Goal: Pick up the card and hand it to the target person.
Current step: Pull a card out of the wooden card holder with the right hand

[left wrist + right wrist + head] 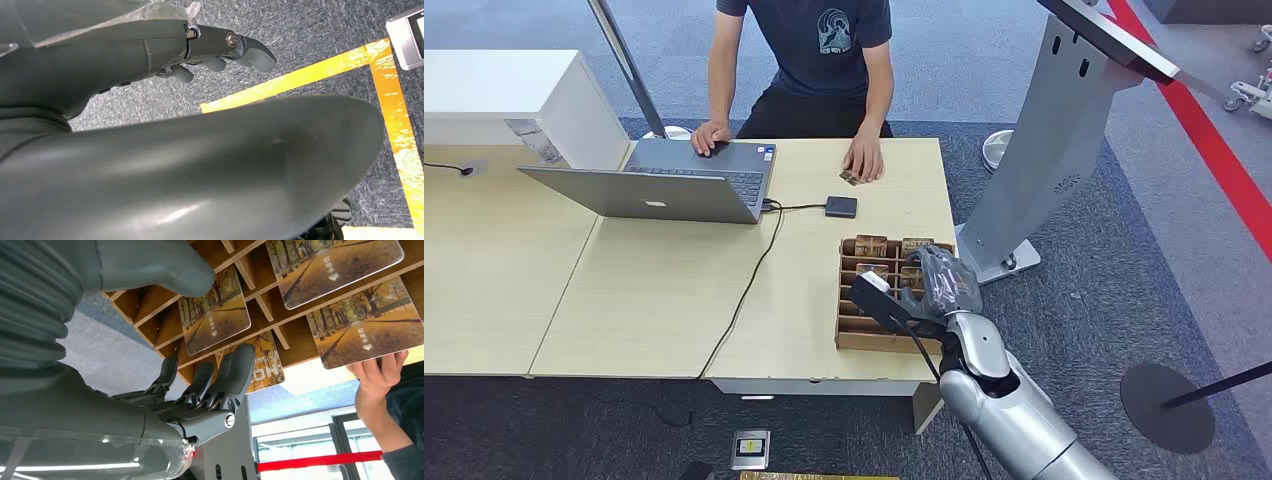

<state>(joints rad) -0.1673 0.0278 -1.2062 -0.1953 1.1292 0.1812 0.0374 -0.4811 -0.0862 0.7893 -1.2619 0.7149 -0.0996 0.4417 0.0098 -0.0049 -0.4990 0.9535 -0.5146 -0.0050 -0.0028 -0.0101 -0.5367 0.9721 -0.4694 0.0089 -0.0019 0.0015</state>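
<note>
Several glossy tree-printed cards (215, 312) are standing upright in the brown slotted cardboard tray (854, 335), just beneath the right hand (939, 285), which is hovering unclenched, grasping nothing. Beyond, a person's hand (864, 160) is resting on the pale wooden table (654, 290).

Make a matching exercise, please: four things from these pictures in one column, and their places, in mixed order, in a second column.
Things:
1. laptop
2. right robot hand
3. wooden card box
4. small dark device

Places:
A. over the card box
B. near the desk's front edge, at the right
C. on the desk's left part, opened
D. between the laptop and the card box, on a cable

Pairs: 1-C, 2-A, 3-B, 4-D
</note>
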